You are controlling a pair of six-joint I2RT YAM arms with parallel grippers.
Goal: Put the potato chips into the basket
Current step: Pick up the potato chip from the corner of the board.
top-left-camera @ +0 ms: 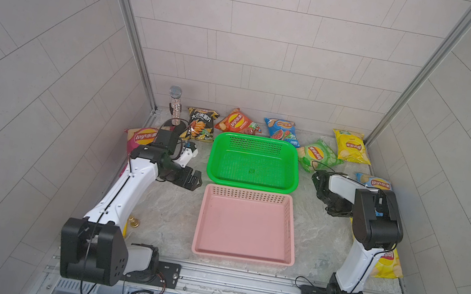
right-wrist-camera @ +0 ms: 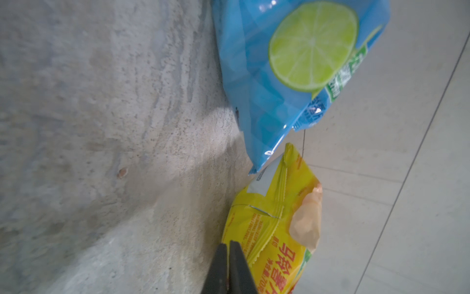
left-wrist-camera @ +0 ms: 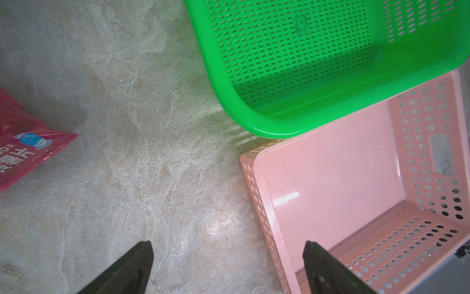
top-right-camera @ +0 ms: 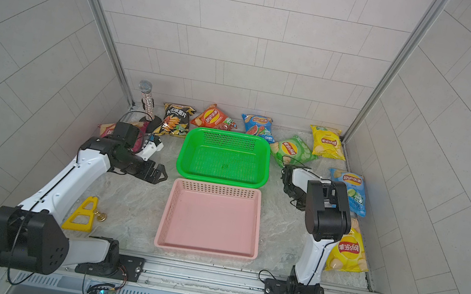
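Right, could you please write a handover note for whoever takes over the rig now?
Grippers: left gripper open, empty, above the marbled tabletop; right gripper shut, tips beside the near yellow glossy chip bag, no grip visible.
On the table: magenta bag at the left; black bag, orange-red bag, blue watermelon-print bag, green bag and far yellow bag along the back; blue lime-print bag beside the near yellow one at the right.
Done: nothing; green perforated plastic basket and pink perforated plastic basket hold nothing.
Left: all eight visible bags.
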